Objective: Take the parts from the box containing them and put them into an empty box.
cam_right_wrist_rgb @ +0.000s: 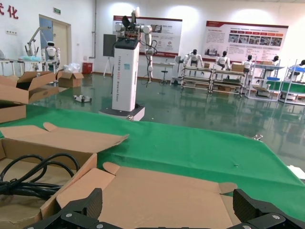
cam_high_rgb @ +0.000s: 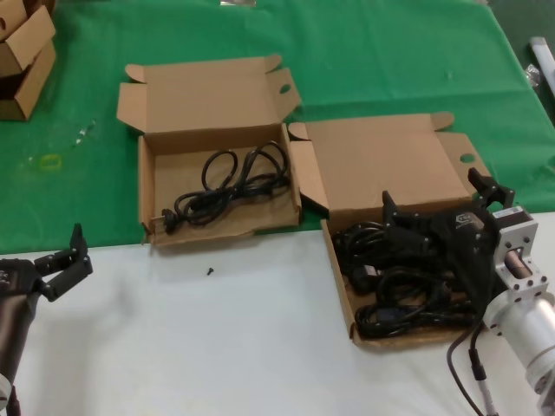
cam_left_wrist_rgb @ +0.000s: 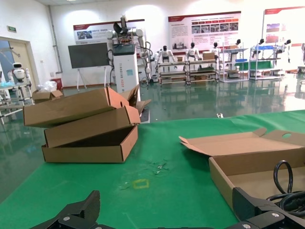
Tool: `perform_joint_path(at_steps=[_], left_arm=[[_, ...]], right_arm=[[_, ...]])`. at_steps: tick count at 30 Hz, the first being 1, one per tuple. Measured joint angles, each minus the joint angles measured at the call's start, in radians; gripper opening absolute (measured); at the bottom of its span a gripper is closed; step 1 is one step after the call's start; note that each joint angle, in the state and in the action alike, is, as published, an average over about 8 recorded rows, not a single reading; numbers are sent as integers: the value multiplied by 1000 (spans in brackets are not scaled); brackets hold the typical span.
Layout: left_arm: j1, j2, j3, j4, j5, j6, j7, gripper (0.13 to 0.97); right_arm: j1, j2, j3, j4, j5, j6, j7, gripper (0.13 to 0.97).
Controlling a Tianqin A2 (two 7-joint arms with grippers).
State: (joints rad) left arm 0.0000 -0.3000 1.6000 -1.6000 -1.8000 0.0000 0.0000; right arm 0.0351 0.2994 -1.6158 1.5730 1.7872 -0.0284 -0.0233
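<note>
The box containing the parts (cam_high_rgb: 340, 279) sits at the right on the white table, with a pile of black cords (cam_high_rgb: 408, 290) in it. My right gripper (cam_high_rgb: 435, 198) hovers over this pile, open and empty; in the right wrist view (cam_right_wrist_rgb: 167, 202) its fingers (cam_right_wrist_rgb: 93, 202) spread above the box's lid (cam_right_wrist_rgb: 162, 191). The other box (cam_high_rgb: 149, 195) stands to the left with one coiled cord (cam_high_rgb: 230, 186) inside, which also shows in the left wrist view (cam_left_wrist_rgb: 282, 183). My left gripper (cam_high_rgb: 65, 260) is open and empty at the near left, apart from both boxes (cam_left_wrist_rgb: 167, 207).
Smaller brown cartons (cam_high_rgb: 22, 52) are stacked at the far left on the green cloth (cam_high_rgb: 390, 52) and show in the left wrist view (cam_left_wrist_rgb: 86, 129). A yellow ring (cam_high_rgb: 50, 161) lies on the cloth. A small black bit (cam_high_rgb: 210, 271) lies on the white table.
</note>
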Motion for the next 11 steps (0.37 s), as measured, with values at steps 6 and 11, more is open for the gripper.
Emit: perform_joint_path(at_steps=[6, 11], left_arm=[[0, 0, 0, 0, 0, 0, 0, 966], [0, 0, 0, 0, 0, 0, 0, 966]], right_arm=[[0, 0, 0, 0, 0, 0, 0, 966], [0, 0, 0, 0, 0, 0, 0, 966]])
